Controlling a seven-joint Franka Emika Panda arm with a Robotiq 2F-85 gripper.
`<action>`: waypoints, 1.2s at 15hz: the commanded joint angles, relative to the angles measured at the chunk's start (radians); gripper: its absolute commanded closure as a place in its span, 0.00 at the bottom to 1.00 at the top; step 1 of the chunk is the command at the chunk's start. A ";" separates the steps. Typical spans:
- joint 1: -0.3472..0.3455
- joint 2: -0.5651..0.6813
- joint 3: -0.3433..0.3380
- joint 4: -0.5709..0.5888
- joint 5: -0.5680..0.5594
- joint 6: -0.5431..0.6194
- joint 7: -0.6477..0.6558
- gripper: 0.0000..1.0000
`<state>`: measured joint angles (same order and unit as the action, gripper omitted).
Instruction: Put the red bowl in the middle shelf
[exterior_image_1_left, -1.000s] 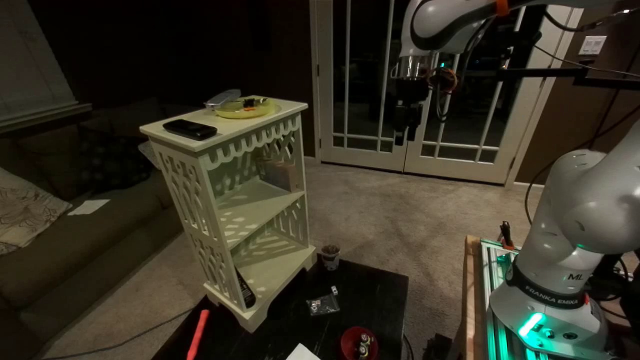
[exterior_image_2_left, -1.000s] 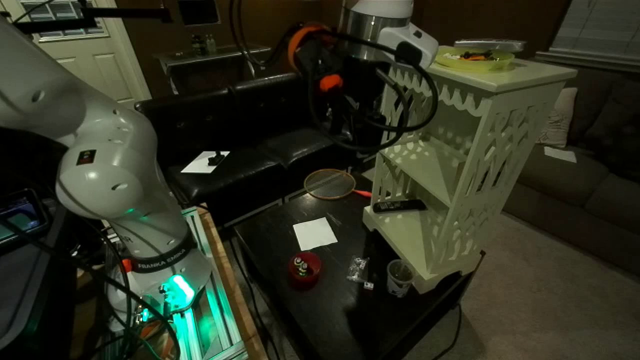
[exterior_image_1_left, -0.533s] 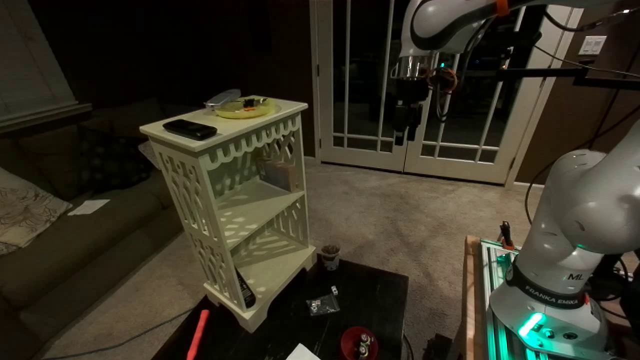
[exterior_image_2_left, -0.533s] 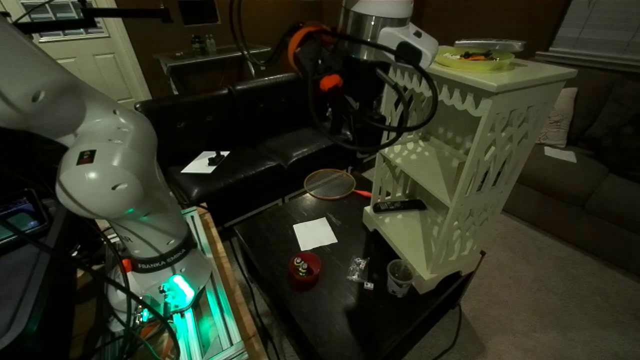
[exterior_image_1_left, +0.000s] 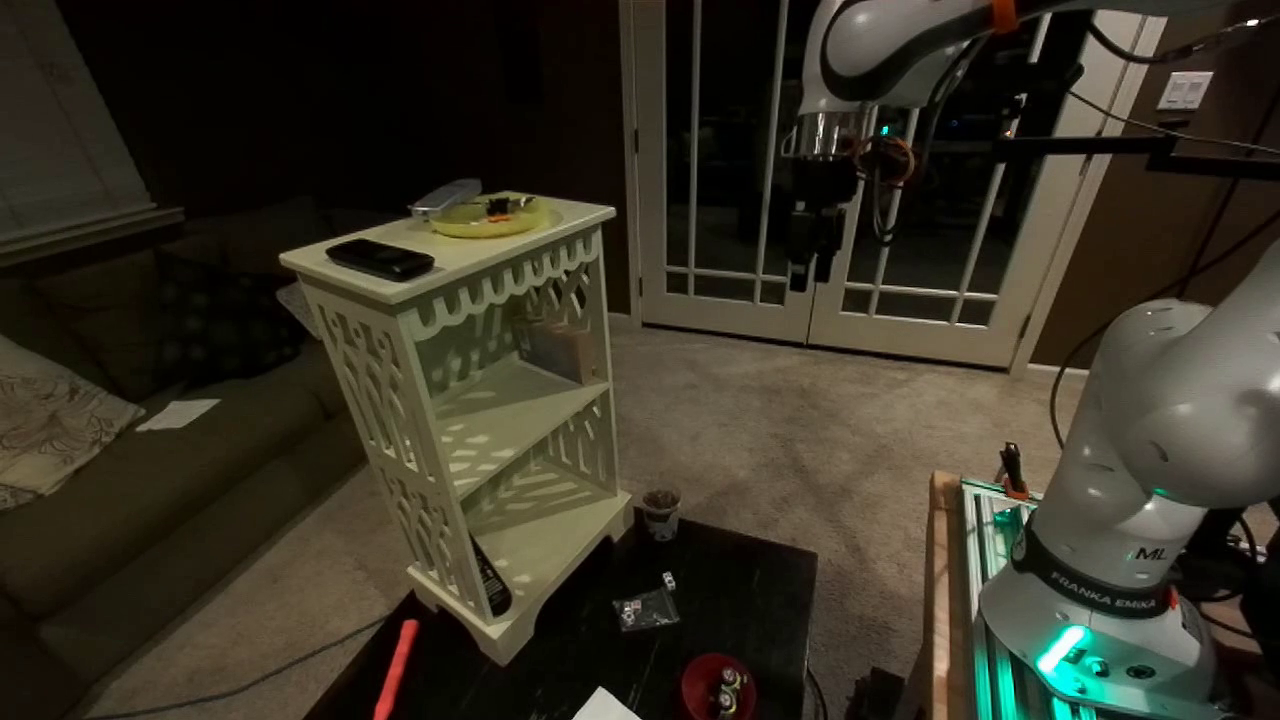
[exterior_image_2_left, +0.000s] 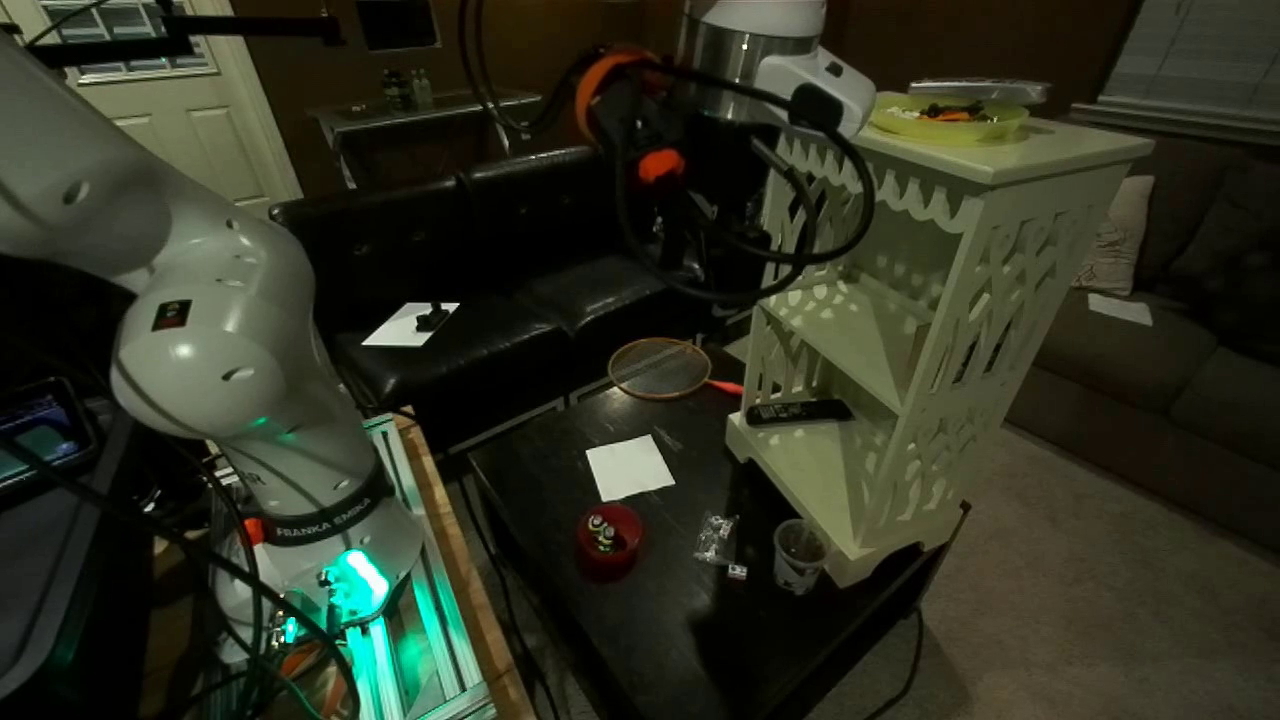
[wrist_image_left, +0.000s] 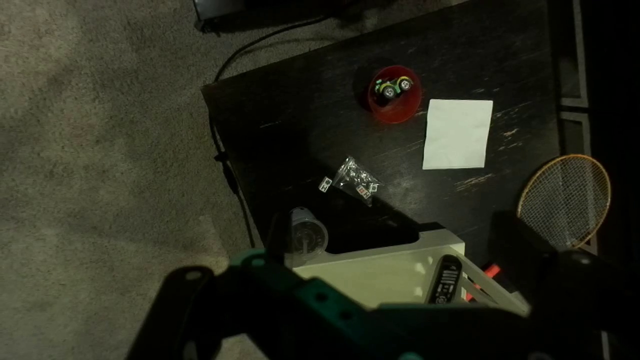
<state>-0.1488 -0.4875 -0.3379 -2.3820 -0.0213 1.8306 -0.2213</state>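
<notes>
In an exterior view, we see the red bowl (exterior_image_2_left: 614, 558) on a dark table (exterior_image_2_left: 655, 635), near a white sheet (exterior_image_2_left: 630, 468), well apart from the middle shelf (exterior_image_2_left: 850, 330).

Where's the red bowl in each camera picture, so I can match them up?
In an exterior view: red bowl at the bottom edge, slightly right of centre, below the clear bag.
In an exterior view: red bowl in the lower half, slightly left of centre, left of the clear bag.
In the wrist view: red bowl in the upper half, right of centre, above the clear bag.
Shared landmark: the clear bag.
</notes>
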 joint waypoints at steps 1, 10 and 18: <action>-0.035 -0.010 0.037 -0.101 0.017 0.065 0.049 0.00; -0.058 0.075 0.068 -0.419 0.107 0.526 0.217 0.00; -0.082 0.092 0.098 -0.396 0.064 0.515 0.219 0.00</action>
<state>-0.2203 -0.4094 -0.2702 -2.7788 0.0417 2.3182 -0.0286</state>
